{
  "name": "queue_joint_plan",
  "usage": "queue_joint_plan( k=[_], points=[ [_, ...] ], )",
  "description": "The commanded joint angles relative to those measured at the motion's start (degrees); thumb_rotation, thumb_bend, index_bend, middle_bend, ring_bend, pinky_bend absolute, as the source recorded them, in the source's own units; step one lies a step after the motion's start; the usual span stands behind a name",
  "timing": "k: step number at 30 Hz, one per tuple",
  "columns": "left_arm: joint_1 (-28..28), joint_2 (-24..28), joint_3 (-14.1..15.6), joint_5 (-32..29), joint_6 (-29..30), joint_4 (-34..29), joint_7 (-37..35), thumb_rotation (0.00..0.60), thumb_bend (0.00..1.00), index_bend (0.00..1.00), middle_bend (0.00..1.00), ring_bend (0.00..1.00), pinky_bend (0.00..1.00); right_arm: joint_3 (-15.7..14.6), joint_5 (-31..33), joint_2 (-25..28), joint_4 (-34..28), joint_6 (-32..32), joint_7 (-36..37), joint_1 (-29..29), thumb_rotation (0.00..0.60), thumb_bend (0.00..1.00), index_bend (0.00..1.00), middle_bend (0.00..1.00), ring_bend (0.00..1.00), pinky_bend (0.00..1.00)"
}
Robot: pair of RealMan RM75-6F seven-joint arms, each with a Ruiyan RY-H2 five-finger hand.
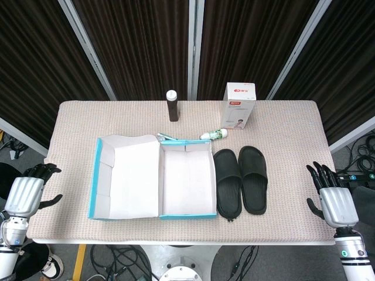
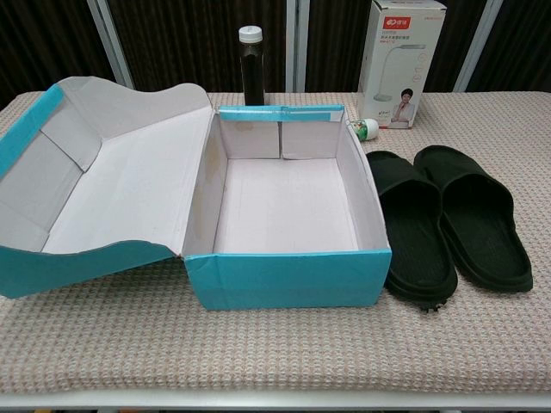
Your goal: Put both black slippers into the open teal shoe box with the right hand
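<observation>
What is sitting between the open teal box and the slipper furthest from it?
The other black slipper lies there, beside the box's right wall with the far slipper alongside it. Both the head and chest views show this.

On the beige woven-cloth desk [image 1: 281, 228], the open teal cardboard shoe box [image 1: 186, 213] sits at the frame's centre, its hinged lid [image 1: 126, 175] spread flat to the left. Two black rubber slippers [image 1: 241, 178] lie side by side just right of the box, toes toward the top of the frame. Behind the box, toward the upper middle, stand a dark bottle with a white cap [image 1: 172, 106] and, further right, a white printed carton [image 1: 240, 105], with a small white-and-green tube [image 1: 213, 135] lying between carton and box.
</observation>
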Motion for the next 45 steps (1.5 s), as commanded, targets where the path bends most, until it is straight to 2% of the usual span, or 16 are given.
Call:
queue_joint_plan(
  k=[1, 13, 25, 34, 39, 41, 45],
  points=[
    [0.0, 0.0, 0.0, -0.1, -0.1, 0.0, 0.0, 0.6, 0.13, 0.31, 0.25, 0.22, 0.32, -0.1, -0.1, -0.1, 0.2, -0.2, 0.2, 0.1, 0.6, 0.23, 0.0, 0.02, 0.0, 0.15],
    [-0.2, 0.2, 0.2, -0.3, -0.7, -0.2, -0.1, 0.6, 0.13, 0.31, 0.25, 0.22, 0.32, 0.2, 0.9, 0.7, -0.5, -2.9, 0.5, 1.6, 0.6, 0.23, 0.0, 0.04, 0.0, 0.15],
    [-1.7, 1.8, 0.4, 0.5, -2.8, -1.6, -0.1, 0.6, 0.13, 0.31, 0.25, 0.22, 0.32, 3.4, 3.2, 6.2, -5.8, -10.4, 3.1, 7.3, 0.6, 0.23, 0.04, 0.13, 0.01, 0.17],
    [-1.7, 1.3, 0.8, 0.2, -3.3, -0.3, -1.3, 0.6, 0.14, 0.31, 0.25, 0.22, 0.32, 6.6, 9.3, 9.2, -9.6, -21.9, 2.3, 15.4, 0.6, 0.22, 0.05, 0.16, 0.08, 0.22],
    [-1.9, 1.4, 1.0, 0.3, -3.6, 0.2, -2.1, 0.6, 0.14, 0.31, 0.25, 0.22, 0.32, 7.1, 14.9, 8.5, -9.7, -32.0, 2.8, 21.2, 0.6, 0.2, 0.05, 0.16, 0.08, 0.23],
    [-2.0, 1.4, 1.0, 0.4, -3.7, 0.3, -2.3, 0.6, 0.14, 0.31, 0.25, 0.22, 0.32, 7.5, 17.1, 7.7, -9.1, -35.7, 3.4, 23.7, 0.6, 0.17, 0.05, 0.16, 0.08, 0.2],
    [-2.2, 1.6, 1.1, 0.5, -4.0, 0.4, -2.7, 0.6, 0.14, 0.31, 0.25, 0.22, 0.32, 7.7, 20.2, 5.0, -7.2, -38.6, 1.5, 27.5, 0.6, 0.14, 0.05, 0.13, 0.05, 0.12]
  ],
)
